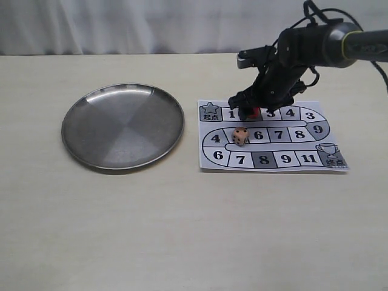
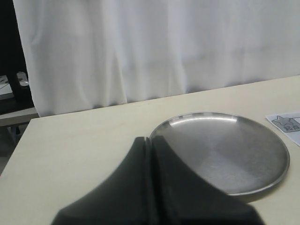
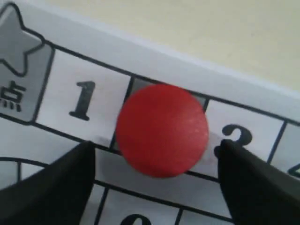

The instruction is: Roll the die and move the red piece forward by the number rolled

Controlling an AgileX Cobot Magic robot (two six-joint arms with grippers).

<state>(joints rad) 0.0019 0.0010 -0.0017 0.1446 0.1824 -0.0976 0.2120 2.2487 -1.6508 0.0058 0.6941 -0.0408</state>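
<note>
A pale cream table (image 1: 182, 230) is backed by a white curtain (image 1: 151, 24). The small red cylinder piece (image 3: 161, 130) is stood between squares 1 and 3 of a printed paper board (image 1: 279, 134), flanked by the wide right pincer (image 3: 155, 146), with the beige wooden die (image 1: 241, 136) at its seven o'clock. The left pincer (image 2: 151, 141) is drawn fully narrow.

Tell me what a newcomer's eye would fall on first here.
The red piece on the square between 1 and 3 of the board, with the right arm's jaws open on either side of it. Then the die on the board's middle row, and the shiny steel plate left of the board.
</note>
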